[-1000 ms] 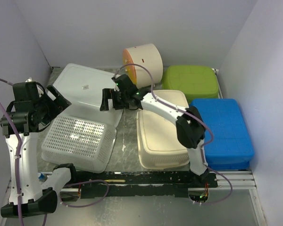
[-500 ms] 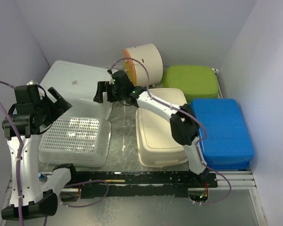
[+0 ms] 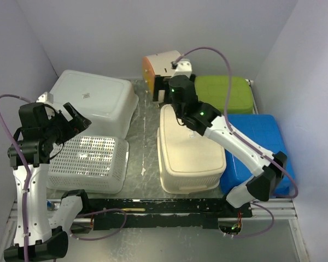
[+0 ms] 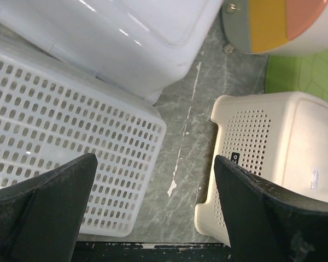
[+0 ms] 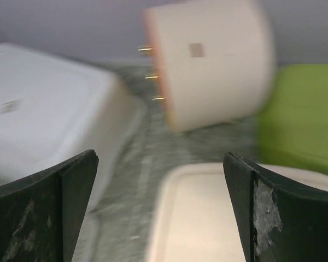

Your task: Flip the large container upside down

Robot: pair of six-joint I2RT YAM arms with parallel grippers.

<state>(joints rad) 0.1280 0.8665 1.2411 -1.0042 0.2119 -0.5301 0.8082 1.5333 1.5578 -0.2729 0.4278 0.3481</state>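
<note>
Container (image 3: 93, 101) now flat, apparently upside-down

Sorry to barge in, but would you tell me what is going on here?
The large white container lies bottom-up at the back left, behind the perforated basket, so the flip looks done. Neither arm holds anything: the left gripper hangs open above the basket's edge, and the right gripper is open over the far end of the cream bin.
</note>
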